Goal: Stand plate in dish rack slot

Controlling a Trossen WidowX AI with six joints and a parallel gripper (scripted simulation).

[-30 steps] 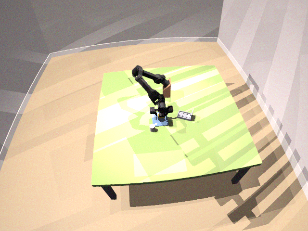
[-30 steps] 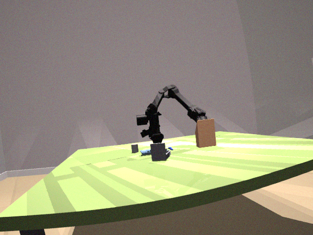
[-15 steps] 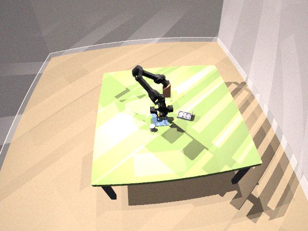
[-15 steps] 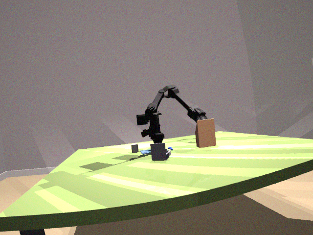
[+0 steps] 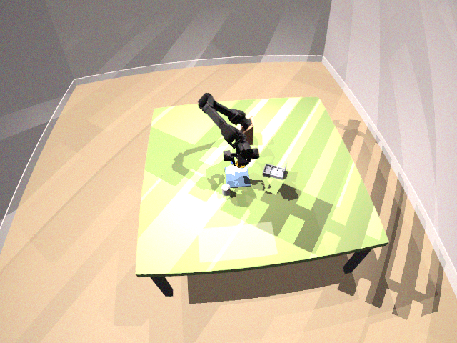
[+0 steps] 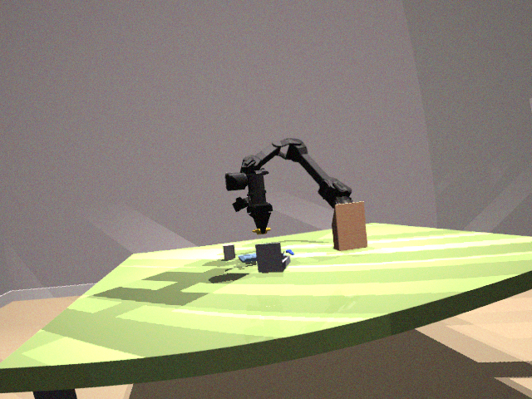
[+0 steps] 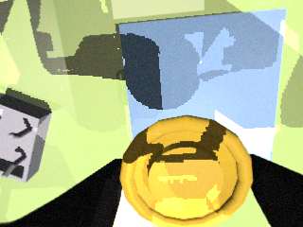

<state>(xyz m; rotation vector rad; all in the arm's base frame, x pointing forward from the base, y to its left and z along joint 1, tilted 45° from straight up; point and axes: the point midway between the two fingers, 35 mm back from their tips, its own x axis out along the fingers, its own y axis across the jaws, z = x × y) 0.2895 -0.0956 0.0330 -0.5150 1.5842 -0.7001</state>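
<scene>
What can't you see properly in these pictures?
- Yellow round plate's underside: faces away in the wrist view.
- Grey dish rack's left part: cut off by the wrist view's edge.
- Small blue thing: too small to name in the exterior view.

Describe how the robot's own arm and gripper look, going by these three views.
The arm is matte black all over, with slim straight links between chunkier, rounded joints. Near the wrist, dark blocky housings jut out. The gripper is black too, its body narrowing downward in the exterior view; the wrist view shows two dark, wedge-shaped fingers. I can make out no cables or markings.
</scene>
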